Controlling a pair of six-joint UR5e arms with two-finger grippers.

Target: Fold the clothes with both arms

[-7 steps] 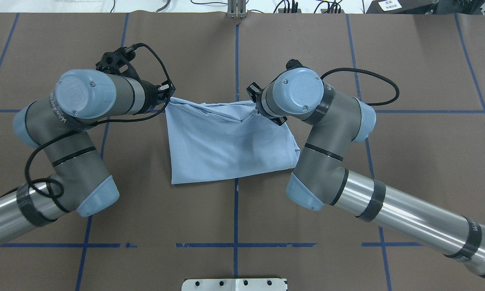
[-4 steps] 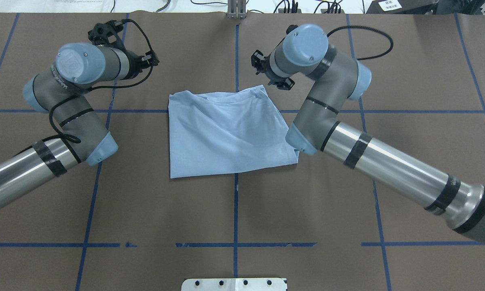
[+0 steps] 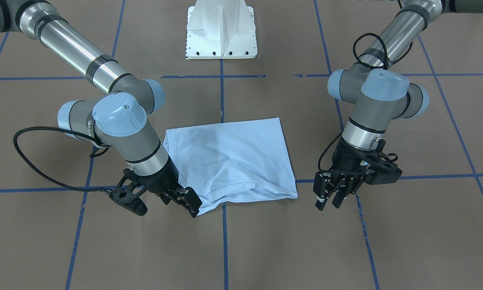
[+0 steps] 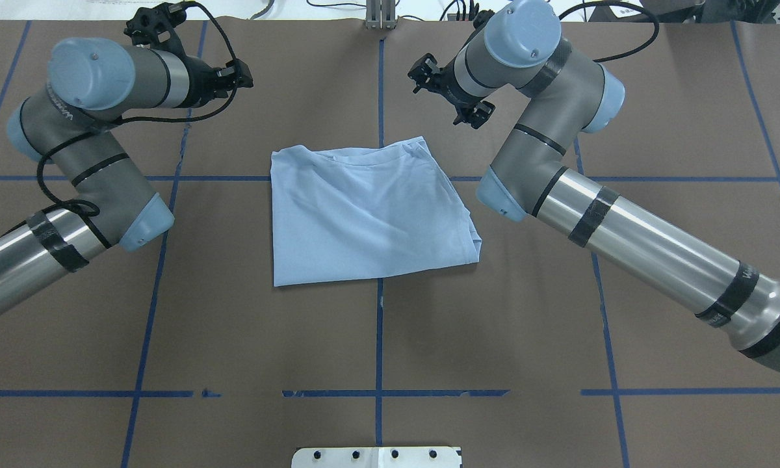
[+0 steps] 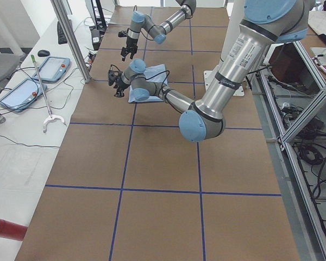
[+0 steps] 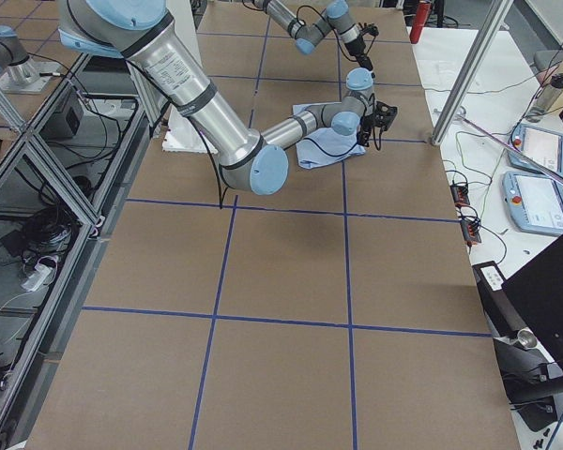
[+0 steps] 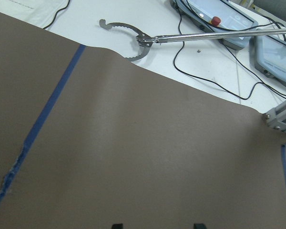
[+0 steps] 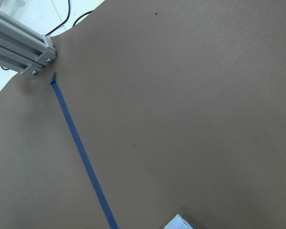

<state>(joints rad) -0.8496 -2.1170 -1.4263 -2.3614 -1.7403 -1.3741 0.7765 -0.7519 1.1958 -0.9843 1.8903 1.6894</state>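
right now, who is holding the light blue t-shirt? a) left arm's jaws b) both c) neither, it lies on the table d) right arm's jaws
c: the T-shirt lies folded on the table; the jaws of the left arm and right arm are open and clear of it.

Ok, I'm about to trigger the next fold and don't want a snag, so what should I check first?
1. Grip released: ok. The left hand and right hand hang past the far edge of the shirt, holding nothing.
2. Both open: ok.
3. Shirt lying on the table, nothing dangling: ok.
4. Edges lined up: not ok. The shirt's right side slants, and layers bunch at its near right corner.
5. Right elbow clear of the cloth: ok from overhead, where a gap shows. Its height: cannot tell.
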